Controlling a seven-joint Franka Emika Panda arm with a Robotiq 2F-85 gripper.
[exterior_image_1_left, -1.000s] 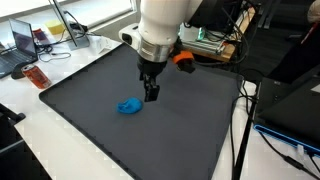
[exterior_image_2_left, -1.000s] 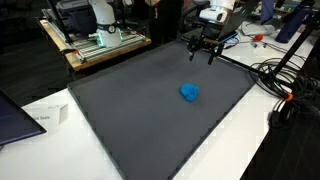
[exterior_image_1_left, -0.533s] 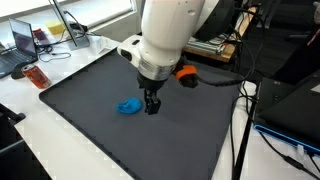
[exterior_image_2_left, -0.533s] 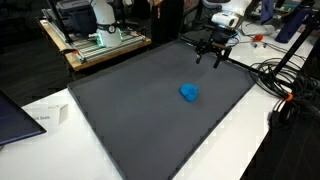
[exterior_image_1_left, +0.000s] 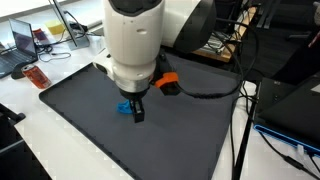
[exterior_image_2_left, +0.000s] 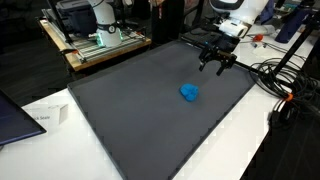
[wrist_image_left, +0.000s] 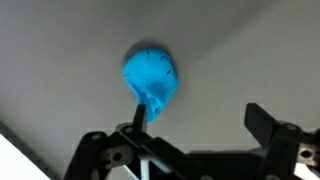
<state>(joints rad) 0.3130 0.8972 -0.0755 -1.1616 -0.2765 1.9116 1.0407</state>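
On the surface (exterior_image_2_left: 235, 148), a mat (exterior_image_2_left: 130, 115); on the mat, right of centre in an exterior view, a small lump (exterior_image_2_left: 189, 92). Behind and right of it, above the mat and apart from the lump, the claw (exterior_image_2_left: 217, 62).
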